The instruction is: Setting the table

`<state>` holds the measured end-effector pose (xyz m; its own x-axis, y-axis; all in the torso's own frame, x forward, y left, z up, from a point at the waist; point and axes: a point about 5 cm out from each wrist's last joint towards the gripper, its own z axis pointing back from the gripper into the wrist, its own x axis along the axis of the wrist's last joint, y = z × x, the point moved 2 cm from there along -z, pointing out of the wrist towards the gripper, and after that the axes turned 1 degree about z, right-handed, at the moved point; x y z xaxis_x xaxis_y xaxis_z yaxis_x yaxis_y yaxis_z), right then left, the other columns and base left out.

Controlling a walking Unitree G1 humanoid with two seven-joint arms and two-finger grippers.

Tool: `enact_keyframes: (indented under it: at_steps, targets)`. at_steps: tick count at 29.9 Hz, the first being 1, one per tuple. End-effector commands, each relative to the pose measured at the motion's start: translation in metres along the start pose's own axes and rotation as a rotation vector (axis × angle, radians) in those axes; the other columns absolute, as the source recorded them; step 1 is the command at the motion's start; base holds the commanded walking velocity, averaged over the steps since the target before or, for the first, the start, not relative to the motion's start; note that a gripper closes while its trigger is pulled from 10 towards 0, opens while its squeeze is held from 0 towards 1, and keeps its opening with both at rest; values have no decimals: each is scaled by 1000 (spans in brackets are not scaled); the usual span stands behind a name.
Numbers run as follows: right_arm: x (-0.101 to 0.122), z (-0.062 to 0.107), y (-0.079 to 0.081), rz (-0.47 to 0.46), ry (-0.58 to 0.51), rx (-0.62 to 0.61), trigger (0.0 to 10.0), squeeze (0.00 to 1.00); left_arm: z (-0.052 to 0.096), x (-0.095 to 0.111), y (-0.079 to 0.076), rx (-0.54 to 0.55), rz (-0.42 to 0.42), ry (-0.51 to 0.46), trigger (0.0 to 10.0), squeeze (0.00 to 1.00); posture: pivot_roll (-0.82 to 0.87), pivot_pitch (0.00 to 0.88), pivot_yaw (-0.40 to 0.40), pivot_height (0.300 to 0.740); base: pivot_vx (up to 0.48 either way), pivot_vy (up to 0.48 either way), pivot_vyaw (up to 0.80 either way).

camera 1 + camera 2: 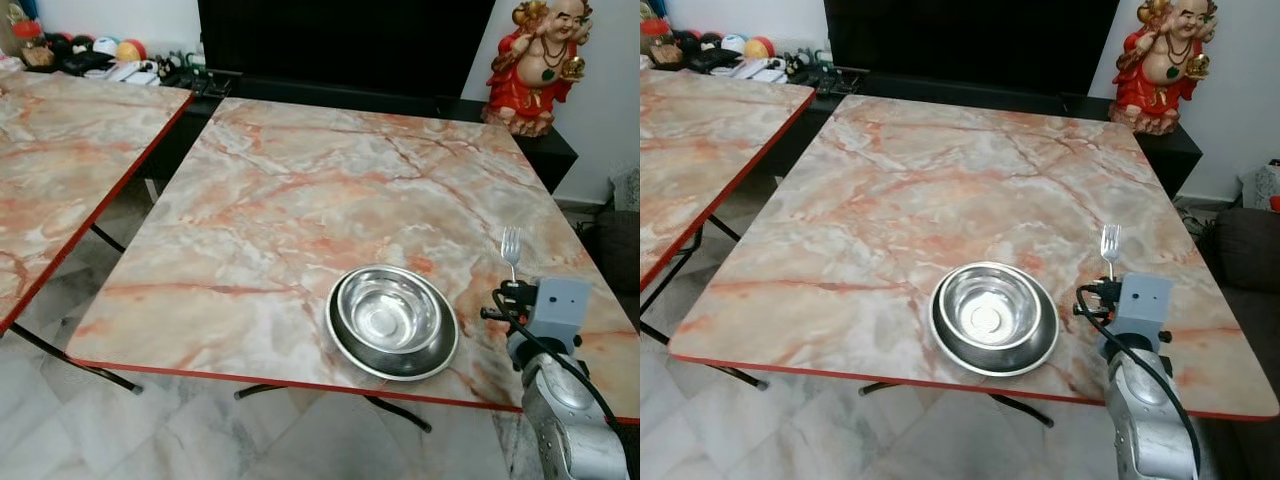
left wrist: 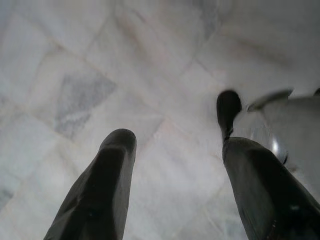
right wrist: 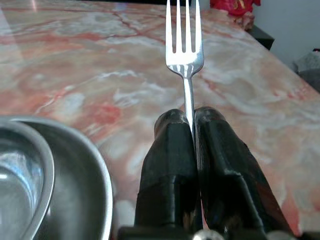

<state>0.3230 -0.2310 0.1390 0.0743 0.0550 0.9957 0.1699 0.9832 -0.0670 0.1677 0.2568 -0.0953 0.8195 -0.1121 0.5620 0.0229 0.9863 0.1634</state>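
While my right gripper (image 3: 192, 125) pinches the fork (image 3: 184, 47) by its handle, tines pointing away from me, I hold it over the table (image 1: 300, 190) near its right edge, just beside the steel bowl (image 1: 388, 310) nested in a plate (image 1: 425, 365) at the near edge. My left gripper (image 2: 172, 145) hangs spread above the floor (image 2: 75, 75).

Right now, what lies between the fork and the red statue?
Nothing: in the left eye view, bare marble table stretches from the fork to the statue.

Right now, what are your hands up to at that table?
Right gripper shut on fork, right of steel bowl in plate. Left gripper open, idle above floor. Nothing blocking.
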Motion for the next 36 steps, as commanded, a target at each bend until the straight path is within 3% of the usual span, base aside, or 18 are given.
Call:
enact_keyframes:
  at_steps: [1, 6, 11, 13, 19, 27, 36]
  targets:
    - [0, 0, -5, 4, 13, -21, 10000, 0, 2, -13, -9, -22, -14, 46, 10000, 0, 33, 116, -47, 740, 0, 0, 0]
    - [-12, 0, -6, 35, 92, -37, 10000, 0, 6, -33, -25, -38, -13, 67, 10000, 0, 34, 117, -46, 740, 0, 0, 0]
    - [-20, 2, -2, 44, 141, -3, 10000, 0, 9, -40, -28, -42, -16, 83, 10000, 0, 30, 119, -40, 740, 0, 0, 0]
    - [-25, 3, 6, 51, 175, 67, 10000, 0, 9, -42, -26, -41, -17, 87, 10000, 0, 29, 119, -38, 740, 0, 0, 0]
    - [-32, 1, 14, 29, 217, 123, 10000, 0, 9, -41, -24, -43, -18, 84, 10000, 0, 31, 121, -37, 740, 0, 0, 0]
    - [-27, -21, 19, -22, 223, 139, 10000, 0, 13, -44, -4, -31, -13, 86, 10000, 0, 35, 124, -34, 740, 0, 0, 0]
    - [-27, -35, 35, -47, 244, 170, 10000, 0, 12, -42, -1, -35, -17, 96, 10000, 0, 44, 130, -37, 740, 0, 0, 0]
